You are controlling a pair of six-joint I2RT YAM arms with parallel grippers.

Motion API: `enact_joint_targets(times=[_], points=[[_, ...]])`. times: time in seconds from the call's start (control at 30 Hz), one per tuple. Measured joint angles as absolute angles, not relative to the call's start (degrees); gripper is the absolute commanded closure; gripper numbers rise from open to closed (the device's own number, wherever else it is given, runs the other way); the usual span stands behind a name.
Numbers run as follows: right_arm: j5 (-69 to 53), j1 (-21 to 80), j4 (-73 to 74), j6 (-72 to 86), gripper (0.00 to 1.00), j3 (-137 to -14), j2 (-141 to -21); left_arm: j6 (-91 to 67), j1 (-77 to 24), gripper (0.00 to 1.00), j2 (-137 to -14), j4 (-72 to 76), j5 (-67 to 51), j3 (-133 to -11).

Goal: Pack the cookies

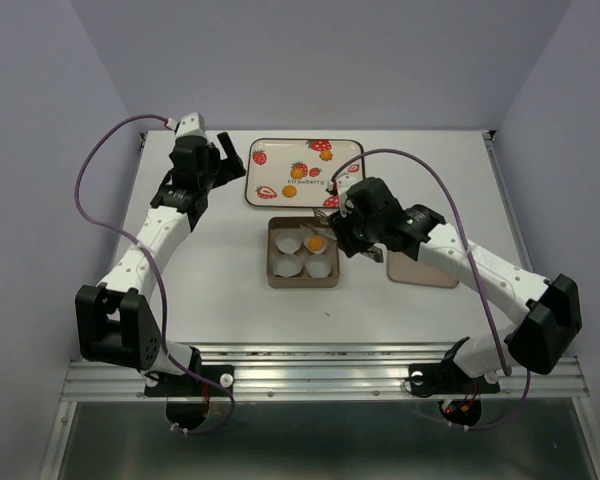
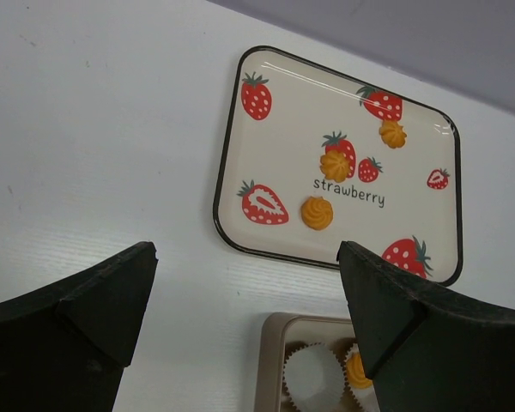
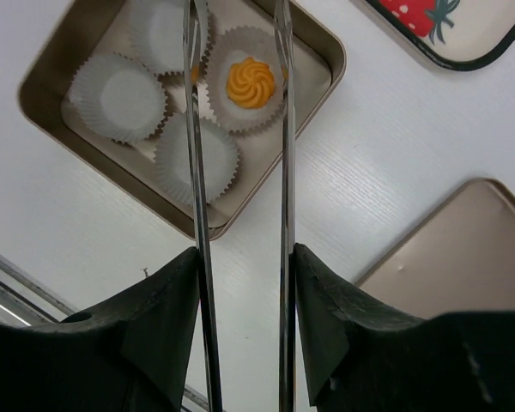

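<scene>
The right fingers [image 3: 343, 326] are clenching a pair of metal tongs [image 3: 195, 172], whose two arms are reaching out over the square tin [image 3: 313, 69]. One cookie [image 3: 250, 81] is sitting in a paper cup [image 3: 262, 120] inside the tin, between the tong arms and well ahead of the fingers. The left fingers [image 2: 94, 309] are hanging released, grasping nothing, with three more cookies [image 2: 335, 165] lying on the strawberry tray [image 2: 283, 129] ahead of them.

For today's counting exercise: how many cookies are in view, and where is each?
4. On the strawberry tray: one cookie by the far rim, one on the middle strawberry, one nearest the tin. The fourth sits in a paper cup inside the tin. None appears hidden.
</scene>
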State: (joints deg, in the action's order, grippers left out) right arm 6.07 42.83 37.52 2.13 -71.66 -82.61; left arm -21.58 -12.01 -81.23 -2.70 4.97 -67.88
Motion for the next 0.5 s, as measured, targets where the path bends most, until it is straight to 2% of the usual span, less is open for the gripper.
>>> enact_joint_targets(times=[0.23,0.5], points=[[7.49,42.83,36.16,0.97,0.52,-76.6,-79.02,-21.41,-12.01,0.01,-80.79,-2.94,6.46,-67.9],[7.97,36.23,30.17,-1.37,0.51,-83.59,-90.41,-20.49,-12.03,0.01,-80.79,-4.47,11.57,-70.52]])
